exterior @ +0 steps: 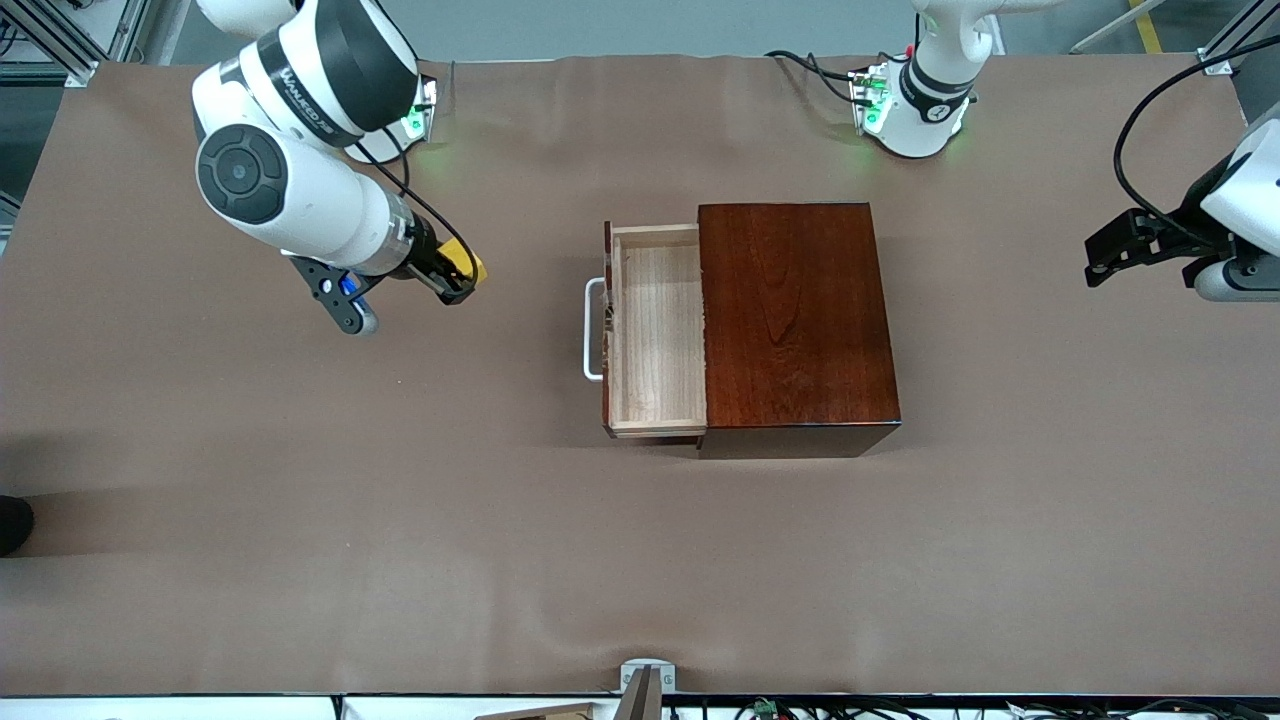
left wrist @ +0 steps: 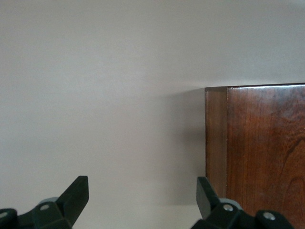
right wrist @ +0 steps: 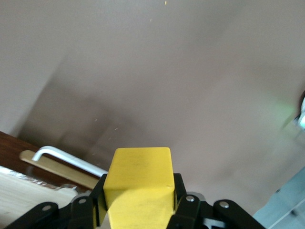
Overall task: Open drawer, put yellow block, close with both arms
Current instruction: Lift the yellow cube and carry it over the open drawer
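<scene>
Yellow block (right wrist: 138, 183): small bright cube, hard-edged and matte, clamped between the fingers of the right end effector (exterior: 452, 275), which hangs over bare worktop (exterior: 300, 520) toward the right arm's end, well apart from the drawer (exterior: 655, 335). Judged light and rigid, unlikely to deform; flat parallel faces suit a two-finger pinch across opposite sides, as held now, though smooth faces could slip if the grip loosens. Drawer: pale-wood tray, pulled out of the dark mahogany box (exterior: 795, 315), interior empty, opening facing the right end effector; white U-shaped handle (exterior: 594, 330) on its front shows in the right wrist view just beside the held block's line of travel. Judged stiff and free-sliding; best taken at the handle or pushed flat on the front panel. Left end effector (exterior: 1140, 248): fingers apart, holding nothing, waiting over the worktop toward the left arm's end, with the box's closed end before it in the left wrist view. Stage, as judged: drawer opened, block lifted, placing not yet done.
</scene>
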You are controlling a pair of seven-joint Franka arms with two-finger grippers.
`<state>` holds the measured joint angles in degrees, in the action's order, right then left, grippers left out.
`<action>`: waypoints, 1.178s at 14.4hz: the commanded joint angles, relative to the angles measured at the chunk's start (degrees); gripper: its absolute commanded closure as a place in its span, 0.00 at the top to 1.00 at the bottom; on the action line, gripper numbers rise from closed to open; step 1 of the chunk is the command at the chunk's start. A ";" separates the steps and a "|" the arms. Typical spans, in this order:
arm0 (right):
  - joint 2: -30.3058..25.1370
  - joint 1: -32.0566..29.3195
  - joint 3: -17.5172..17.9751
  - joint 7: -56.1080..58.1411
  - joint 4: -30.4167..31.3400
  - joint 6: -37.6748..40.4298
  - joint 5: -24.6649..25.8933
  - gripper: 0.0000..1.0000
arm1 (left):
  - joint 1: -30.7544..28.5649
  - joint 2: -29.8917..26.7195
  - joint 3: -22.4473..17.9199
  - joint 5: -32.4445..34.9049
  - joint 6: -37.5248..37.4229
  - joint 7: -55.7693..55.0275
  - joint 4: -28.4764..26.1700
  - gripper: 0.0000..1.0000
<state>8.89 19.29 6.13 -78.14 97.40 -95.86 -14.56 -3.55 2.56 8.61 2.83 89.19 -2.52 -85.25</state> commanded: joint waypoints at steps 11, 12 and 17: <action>11.93 14.18 -0.68 -37.95 -4.14 -21.12 -2.40 0.01 | -2.33 -1.41 0.00 -2.65 0.10 1.02 -1.49 1.00; 12.90 14.28 -0.59 -39.53 -4.84 -21.99 -2.49 0.01 | -2.33 -2.03 0.00 -2.65 0.10 1.02 -1.84 1.00; 17.12 18.14 -0.68 -44.73 -5.20 -28.76 -2.22 0.01 | -2.77 -3.97 0.18 -2.47 0.63 1.72 -4.66 1.00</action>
<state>23.77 35.52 6.11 -120.74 94.11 -123.08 -15.73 -5.27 0.89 8.48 1.65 89.33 -2.52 -87.56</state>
